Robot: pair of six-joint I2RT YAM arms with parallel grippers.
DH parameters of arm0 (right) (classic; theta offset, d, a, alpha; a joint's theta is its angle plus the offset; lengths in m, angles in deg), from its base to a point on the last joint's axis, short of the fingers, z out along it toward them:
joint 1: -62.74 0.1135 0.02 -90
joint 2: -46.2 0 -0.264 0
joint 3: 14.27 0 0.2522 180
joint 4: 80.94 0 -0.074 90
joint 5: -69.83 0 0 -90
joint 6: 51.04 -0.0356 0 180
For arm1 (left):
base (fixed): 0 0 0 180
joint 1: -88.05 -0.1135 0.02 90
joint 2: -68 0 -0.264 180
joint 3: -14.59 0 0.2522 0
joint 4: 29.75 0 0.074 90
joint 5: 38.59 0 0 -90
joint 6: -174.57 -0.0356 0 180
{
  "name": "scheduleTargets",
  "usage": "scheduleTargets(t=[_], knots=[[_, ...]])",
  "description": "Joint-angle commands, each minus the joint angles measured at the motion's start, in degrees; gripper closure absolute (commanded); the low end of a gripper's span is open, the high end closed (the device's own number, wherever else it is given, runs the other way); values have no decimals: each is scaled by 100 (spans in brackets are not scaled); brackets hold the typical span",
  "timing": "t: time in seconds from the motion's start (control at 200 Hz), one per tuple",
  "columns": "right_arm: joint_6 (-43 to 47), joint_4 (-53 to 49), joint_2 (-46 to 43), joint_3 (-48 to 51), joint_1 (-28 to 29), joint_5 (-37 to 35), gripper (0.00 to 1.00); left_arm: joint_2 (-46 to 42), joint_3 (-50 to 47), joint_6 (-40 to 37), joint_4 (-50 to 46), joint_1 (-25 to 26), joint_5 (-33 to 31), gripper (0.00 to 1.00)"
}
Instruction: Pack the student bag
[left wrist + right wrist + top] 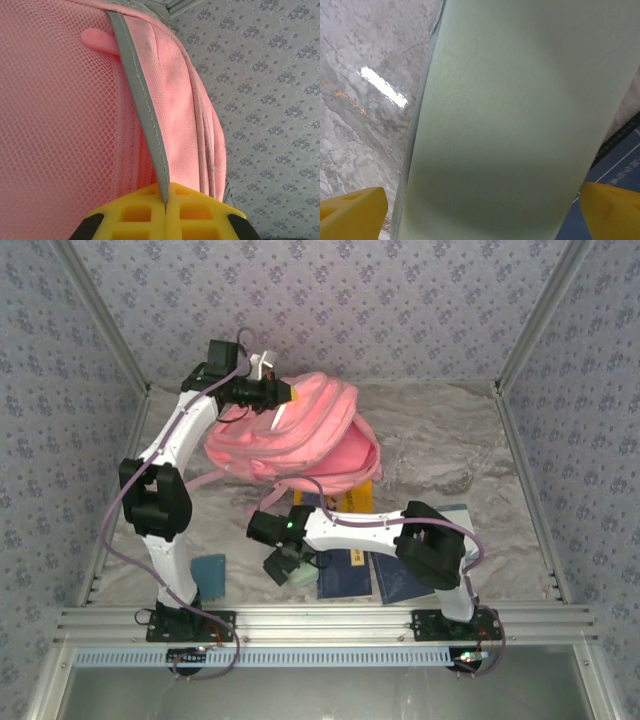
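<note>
- My left arm (155, 495) rises from its base at the near-left, bends at the elbow, then reaches far and to the right, with the wrist level over the far-left end of the student bag (300, 435).
- My left jaws are closed narrow on the bag's grey strip (142, 115). The yellow fingers (200, 210) meet with the strip pinched between them, pink mesh on one side of it and woven pink cloth on the other.
- My right arm (360, 530) folds at its elbow near the base and runs leftward, low across the near middle of the table (440, 440), with the wrist turned downward.
- My right jaws are spread wide around a pale green flat thing (510, 125). There is one yellow finger at each of its long edges, and the marbled table cover lies below it.
- The student bag lies on the table at the far side, left of centre. Its right end sags toward the middle and shows a dark opening there.
- Blue books (345, 578) lie just right of my right jaws, partly under the forearm. A yellow thing (362, 495) sits between them and the bag, touching the bag's near edge.
- A small teal thing (209, 573) stands just beside my left base.
- Patterned walls (330, 300) close the left, far and right sides, and a metal rail (330, 620) runs along the near edge.
- The widest open stretch of table is right of the bag, out to the right wall. The strip between my left arm and the left wall is tight.
</note>
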Motion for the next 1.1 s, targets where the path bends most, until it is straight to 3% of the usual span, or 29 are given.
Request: scheduleTargets(t=[0.0,0.42,0.57,0.744,0.934,1.094], knots=[[-160,-270,165,-135,28,151,0,-375,36,-112,227,-35,140,100],[-178,-31,501,-11,-27,292,1,-393,17,-103,229,-27,175,100],[-96,98,226,58,-30,192,17,-392,36,-104,217,-27,177,100],[-85,97,-99,126,-71,68,24,-407,62,-108,213,-27,224,100],[-93,140,-984,421,-166,-223,24,-419,69,-152,224,-27,368,100],[-232,472,-2311,1344,-836,-425,25,-493,97,-195,308,-31,576,100]])
